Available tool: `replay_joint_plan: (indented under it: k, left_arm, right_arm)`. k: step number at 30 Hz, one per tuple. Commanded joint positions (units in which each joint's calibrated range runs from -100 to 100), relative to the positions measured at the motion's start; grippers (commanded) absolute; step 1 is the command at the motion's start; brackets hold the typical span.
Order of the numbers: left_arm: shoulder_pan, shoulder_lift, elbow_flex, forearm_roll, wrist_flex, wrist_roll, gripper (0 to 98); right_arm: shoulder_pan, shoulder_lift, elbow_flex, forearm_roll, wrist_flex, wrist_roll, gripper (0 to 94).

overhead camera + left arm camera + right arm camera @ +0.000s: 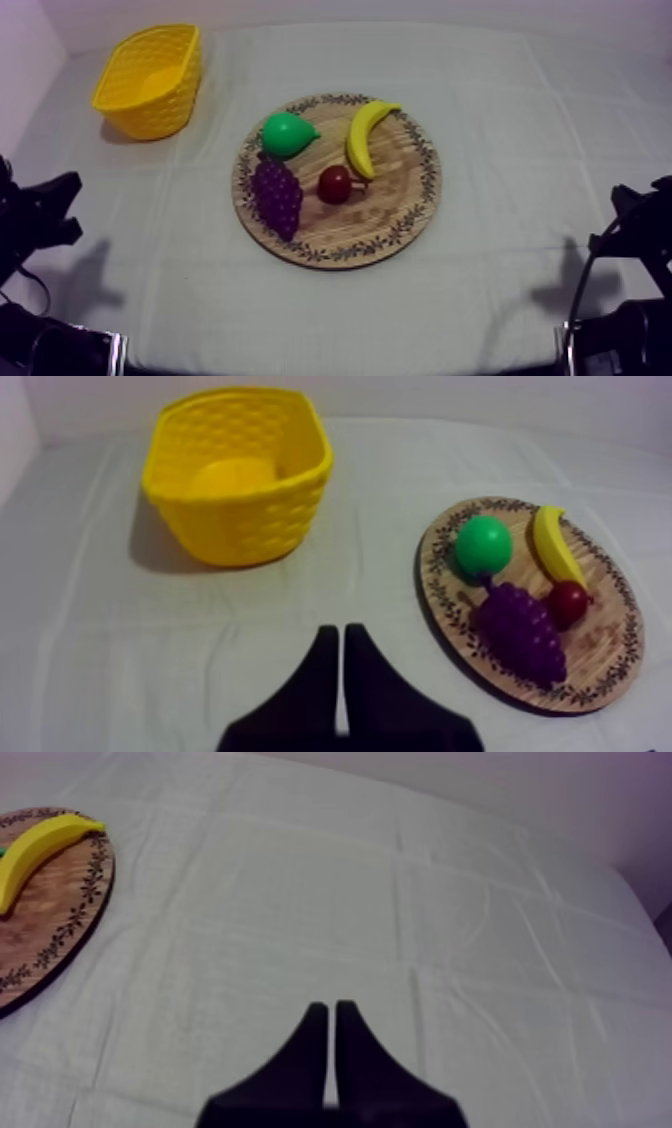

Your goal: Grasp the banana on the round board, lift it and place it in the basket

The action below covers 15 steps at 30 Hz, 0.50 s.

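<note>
in the right wrist view the picture's edge cuts off most of the board (60,922) and one end of the banana (40,844). in the left wrist view the basket (240,526) hides part of its floor behind its near wall, and the grapes (522,631) cover an edge of the small red fruit (570,602).

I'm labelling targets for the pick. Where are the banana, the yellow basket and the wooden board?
banana (364,140), top view, middle of its curved body.
yellow basket (160,115), top view, near outer wall.
wooden board (400,195), top view, bare wood near its right rim.
</note>
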Motion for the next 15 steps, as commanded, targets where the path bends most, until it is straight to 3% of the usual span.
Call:
replay_joint_plan:
  k: [1,15]
  left_arm:
    - [0.8,8.6,-6.5,-0.09,0.1,0.0,0.1]
    - [9.7,48.8,-40.2,-1.55,-0.2,1.8,0.1]
  right_arm:
    - [0.0,0.0,0.0,0.0,0.0,0.0,0.4]
    - [0.0,0.0,0.0,0.0,0.0,0.0,0.4]
